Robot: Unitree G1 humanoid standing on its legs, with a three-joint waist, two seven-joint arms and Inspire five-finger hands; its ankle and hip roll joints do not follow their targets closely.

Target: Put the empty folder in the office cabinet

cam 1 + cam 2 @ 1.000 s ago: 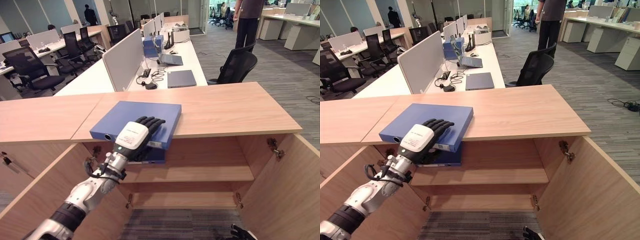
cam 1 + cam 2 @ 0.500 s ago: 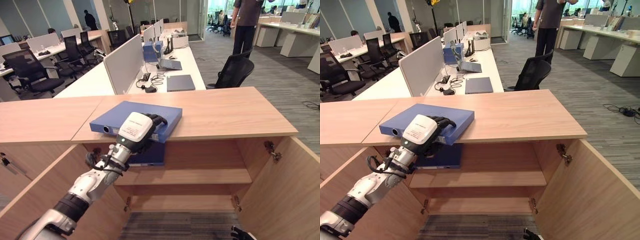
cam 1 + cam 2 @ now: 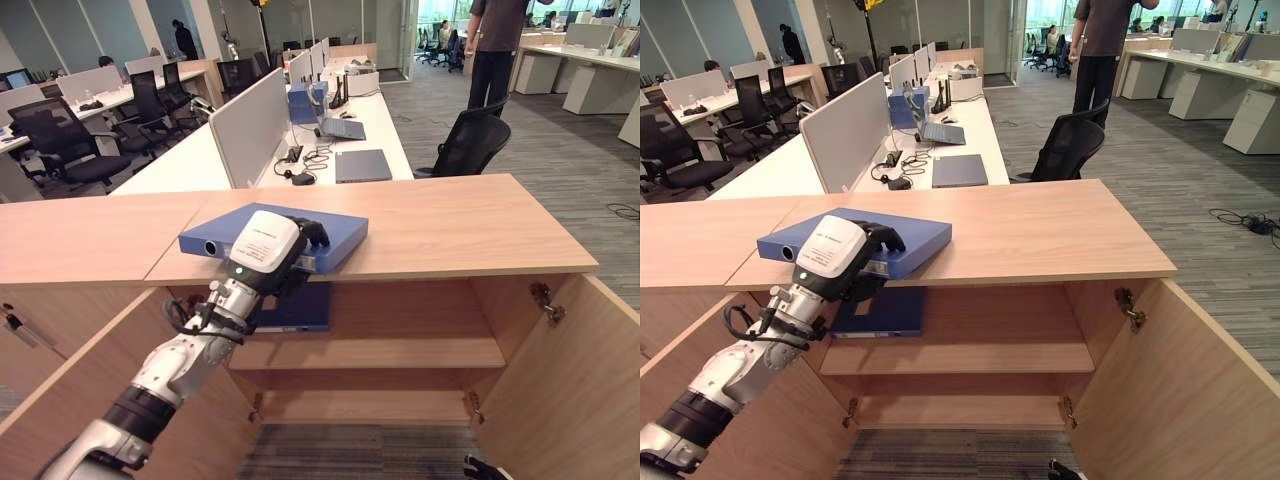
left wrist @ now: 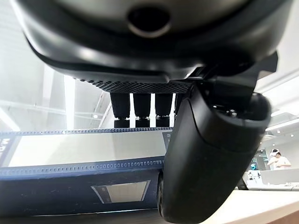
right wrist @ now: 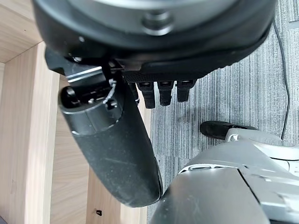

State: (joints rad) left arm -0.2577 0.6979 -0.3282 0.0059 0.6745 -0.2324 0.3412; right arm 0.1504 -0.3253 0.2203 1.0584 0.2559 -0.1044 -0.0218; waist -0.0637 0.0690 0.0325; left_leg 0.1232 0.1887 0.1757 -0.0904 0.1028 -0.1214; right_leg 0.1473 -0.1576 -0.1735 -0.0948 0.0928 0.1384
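Folder: the blue folder lay tilted on the cabinet top, its near edge raised and overhanging the front lip above the open compartment.
Look: a thick lever-arch type, with a round finger hole at the left end of the spine and a pale label on the near edge; whether it was empty could not be told.
Left robot hand: the left robot hand was clamped on the folder's near edge, fingers curled over the cover and thumb beneath, as the wrist view showed.
Right robot hand: the right robot hand hung low beside the cabinet with fingers relaxed and straight, holding nothing.
Cabinet: both doors stood wide; a second blue folder lay on the upper shelf just under the held one, and the lower shelf was bare.
Progress: gripped but not yet lifted off the top; pulling it clear, lowering it and sliding it onto a shelf remained.
Surroundings: office desks, chairs and a standing person lay well beyond.
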